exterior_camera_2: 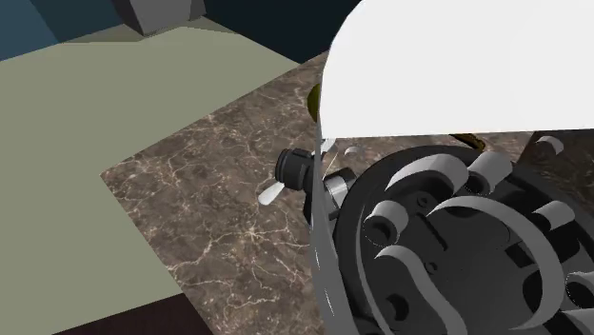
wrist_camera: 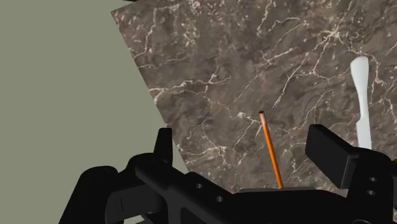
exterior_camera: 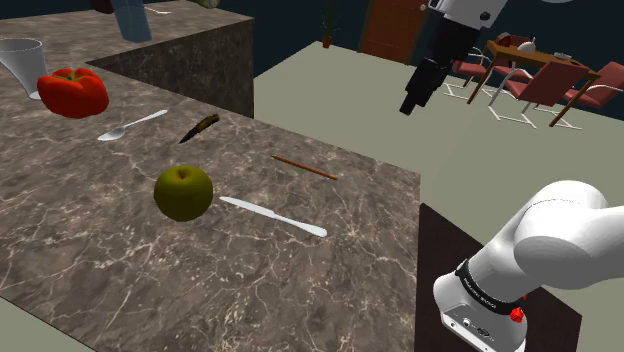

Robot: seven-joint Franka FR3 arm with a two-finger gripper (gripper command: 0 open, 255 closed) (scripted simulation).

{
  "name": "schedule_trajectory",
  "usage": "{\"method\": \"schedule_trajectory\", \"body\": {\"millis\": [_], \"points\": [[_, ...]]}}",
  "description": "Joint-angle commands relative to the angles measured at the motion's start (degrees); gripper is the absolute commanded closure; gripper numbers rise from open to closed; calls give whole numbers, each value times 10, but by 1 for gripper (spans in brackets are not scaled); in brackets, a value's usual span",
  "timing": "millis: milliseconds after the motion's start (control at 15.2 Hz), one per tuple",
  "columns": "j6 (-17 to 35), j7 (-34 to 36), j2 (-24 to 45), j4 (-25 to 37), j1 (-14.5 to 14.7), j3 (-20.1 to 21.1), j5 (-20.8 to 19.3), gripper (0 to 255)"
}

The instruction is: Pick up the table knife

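The white table knife (exterior_camera: 273, 216) lies flat on the brown veined bench (exterior_camera: 90, 280), just beside the green apple (exterior_camera: 183, 192) and near a thin brown stick (exterior_camera: 303, 167). The black jaws hang over the bench's edge, well apart from the knife, spread and holding nothing

Flat even light, moderately bright, soft shading

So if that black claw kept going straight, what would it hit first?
Probably the marble counter, at or near the thin brown stick seen inside the open gripper; the white knife lies off that line.
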Motion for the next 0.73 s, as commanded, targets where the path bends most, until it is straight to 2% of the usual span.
{"method": "schedule_trajectory", "body": {"millis": [0, 660], "points": [[0, 0, 0, 0, 0, 0, 0, 0], [55, 61, 153, 49, 56, 104, 39, 0]]}}
